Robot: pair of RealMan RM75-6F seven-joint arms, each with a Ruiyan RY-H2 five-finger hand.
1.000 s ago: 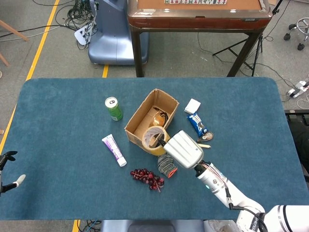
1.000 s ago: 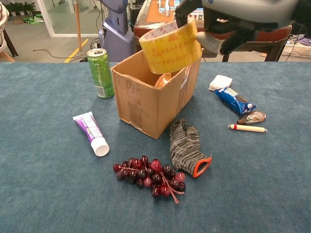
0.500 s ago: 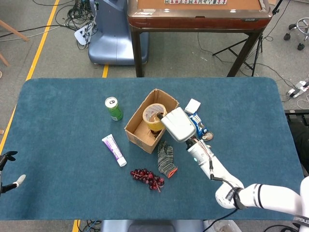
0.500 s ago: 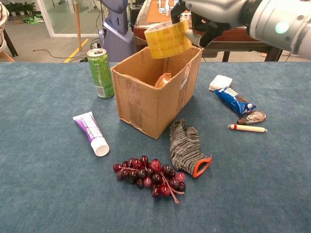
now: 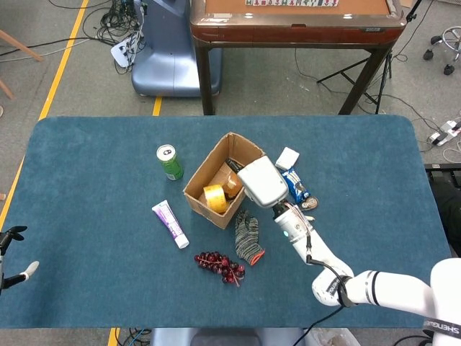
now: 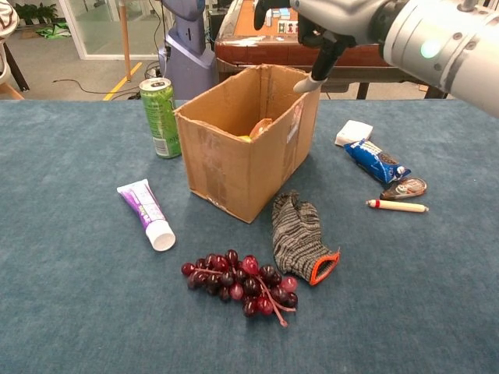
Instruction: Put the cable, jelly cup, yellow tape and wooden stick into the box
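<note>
The cardboard box (image 5: 204, 202) stands open at mid-table, also in the chest view (image 6: 234, 160). The yellow tape (image 5: 214, 196) lies inside it on the floor. Beside the tape are an orange-toned object (image 6: 261, 126), which may be the jelly cup, and a dark cable (image 5: 230, 165). My right hand (image 5: 261, 182) hovers over the box's right rim, fingers (image 6: 310, 79) spread and holding nothing. The wooden stick (image 6: 398, 206) lies on the cloth to the right of the box. My left hand (image 5: 13, 257) shows at the far left edge, fingers apart, empty.
A green can (image 6: 161, 117) stands left of the box, a purple-and-white tube (image 6: 146, 213) in front of it. Grapes (image 6: 243, 281) and a grey glove (image 6: 299, 238) lie near the box's front. A white block (image 6: 353, 132), a blue packet (image 6: 376, 160) and a small dispenser (image 6: 404, 188) lie to the right.
My right hand carried the yellow tape over the box and let go; the tape now lies inside. The hand is empty above the right rim. The left hand has not moved.
</note>
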